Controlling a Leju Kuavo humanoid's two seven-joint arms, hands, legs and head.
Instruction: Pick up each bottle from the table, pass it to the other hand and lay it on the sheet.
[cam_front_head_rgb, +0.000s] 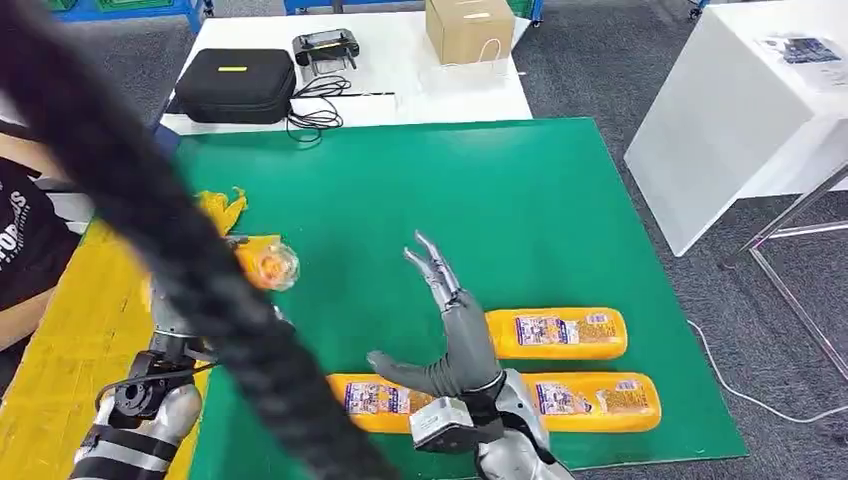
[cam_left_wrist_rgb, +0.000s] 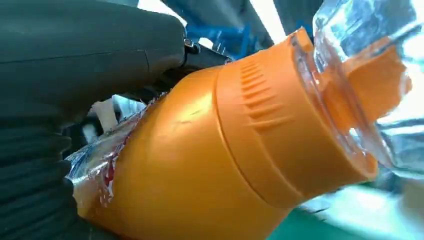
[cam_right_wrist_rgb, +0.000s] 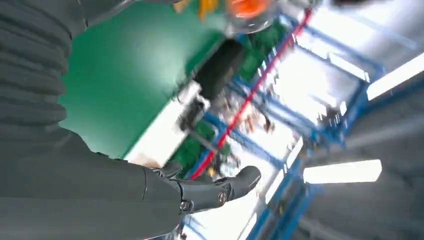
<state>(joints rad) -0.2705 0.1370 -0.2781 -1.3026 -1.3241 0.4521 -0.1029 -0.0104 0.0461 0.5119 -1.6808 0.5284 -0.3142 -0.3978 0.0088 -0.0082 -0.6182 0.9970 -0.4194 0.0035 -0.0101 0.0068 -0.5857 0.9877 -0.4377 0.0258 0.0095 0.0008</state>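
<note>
- In the head view, the left hand (cam_front_head_rgb: 175, 315) sits at the lower left of the frame, largely hidden behind a thick black cable (cam_front_head_rgb: 180, 270) that crosses the picture diagonally from the upper left corner to the bottom centre.
- The left hand grasps an orange bottle (cam_front_head_rgb: 262, 264); its clear cap end pokes out to the right of the cable, left of centre, above the green sheet (cam_front_head_rgb: 450, 190).
- The left wrist view shows that bottle (cam_left_wrist_rgb: 225, 165) close up, with a grey thumb (cam_left_wrist_rgb: 90, 55) pressed on its body and the clear cap (cam_left_wrist_rgb: 370, 75) at the upper right.
- The right hand (cam_front_head_rgb: 455, 335) is at the lower centre, released, palm turned towards the held bottle, fingers straight and pointing up, thumb stretched to the left; it touches nothing.
- Three more orange bottles lie on their sides on the sheet at the lower right: one (cam_front_head_rgb: 556, 333) just right of the right hand, one (cam_front_head_rgb: 595, 401) below it, and one (cam_front_head_rgb: 375, 398) partly behind the right wrist.
- A yellow surface (cam_front_head_rgb: 70, 370) borders the sheet along the left edge.
- A white table (cam_front_head_rgb: 400, 75) at the top carries a black case (cam_front_head_rgb: 235, 85) and a cardboard box (cam_front_head_rgb: 470, 28).
</note>
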